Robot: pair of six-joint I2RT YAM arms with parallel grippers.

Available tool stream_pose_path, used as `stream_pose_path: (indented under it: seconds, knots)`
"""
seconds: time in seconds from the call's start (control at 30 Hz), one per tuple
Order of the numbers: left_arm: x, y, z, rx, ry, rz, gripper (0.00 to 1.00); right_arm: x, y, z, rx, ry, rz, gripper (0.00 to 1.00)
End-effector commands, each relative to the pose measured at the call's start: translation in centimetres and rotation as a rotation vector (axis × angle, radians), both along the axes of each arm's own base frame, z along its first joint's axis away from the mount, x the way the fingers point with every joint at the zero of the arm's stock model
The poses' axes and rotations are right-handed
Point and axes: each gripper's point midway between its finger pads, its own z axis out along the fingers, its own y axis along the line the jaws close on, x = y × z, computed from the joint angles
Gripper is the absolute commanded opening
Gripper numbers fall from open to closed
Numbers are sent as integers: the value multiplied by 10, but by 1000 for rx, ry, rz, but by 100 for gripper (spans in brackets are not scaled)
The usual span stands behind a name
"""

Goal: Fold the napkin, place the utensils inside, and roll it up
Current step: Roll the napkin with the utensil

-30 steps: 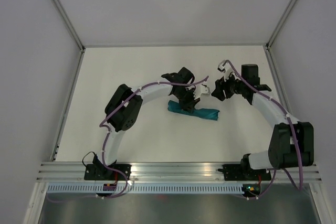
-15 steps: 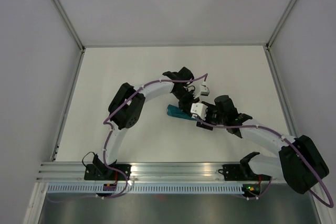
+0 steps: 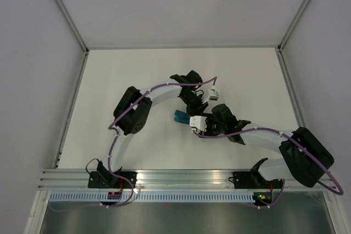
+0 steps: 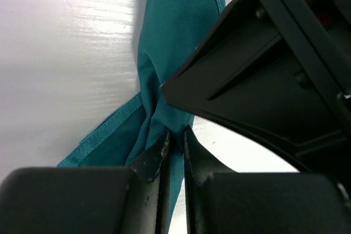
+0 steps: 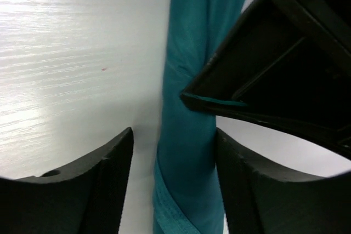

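The napkin (image 4: 175,26) lies on the bench (image 3: 247,80) as a narrow rolled bundle, directly beneath both end effectors. The left end effector (image 4: 175,141) is pinched almost closed on a ridge of cloth between its tips, probably to pin the roll so it does not spring open. The right end effector (image 5: 173,152) stands wide, one finger on each side of the bundle with the teal cloth running between them, not gripping; that looks like a stance for tightening or turning the roll. No utensils are in view, and I cannot tell whether they are wrapped inside. The two end effectors crowd each other: each one's dark body fills the space just ahead of the other's tips, leaving little working room.
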Motion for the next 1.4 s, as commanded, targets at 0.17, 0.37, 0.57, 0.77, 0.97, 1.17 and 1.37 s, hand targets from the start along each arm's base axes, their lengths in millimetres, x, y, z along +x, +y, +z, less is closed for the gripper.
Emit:
stream_pose_path:
  seconds: [0.17,0.37,0.57,0.77,0.97,1.17,1.37]
  knots:
    - [-11,20,-24,109,76,20,16,10,-4,-11,-71,-20,-5,46]
    - [21,15,11,7,71,137,38,5,-6,-17,-84,19,-7,19]
    - [61,17,57,-165,8,277,61,-7,-3,-25,-106,139,8,10]
    - [105,39,100,-254,-236,495,62,-12,8,-12,-48,321,29,8]
    - [119,60,147,-404,-446,659,63,-12,3,-5,-47,584,40,8]
    - [116,93,165,-517,-617,839,64,-2,-2,-9,-14,854,55,7]
    - [89,101,138,-476,-731,778,68,17,-7,-23,-4,968,25,6]
